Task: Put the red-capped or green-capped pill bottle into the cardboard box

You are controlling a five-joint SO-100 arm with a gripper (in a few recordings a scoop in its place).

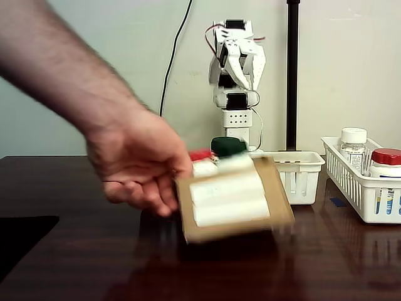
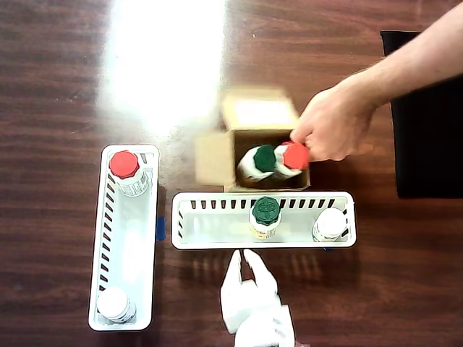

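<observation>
Beyond the empty, slightly parted end effector (image 2: pixel 244 262), a person's hand (image 2: pixel 331 126) tilts the light cardboard box (image 2: pixel 217 155) holding two bottles, while the nearest green-capped bottle (image 2: pixel 265 215), rigid and smooth, looks best gripped below its cap.

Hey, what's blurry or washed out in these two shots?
Fixed view: the cardboard box and the person's hand are motion-blurred, its labels unreadable; the baskets stay sharp. Overhead view: strong glare whitens the table above the box, whose edges smear; the gripper looks overexposed.
</observation>
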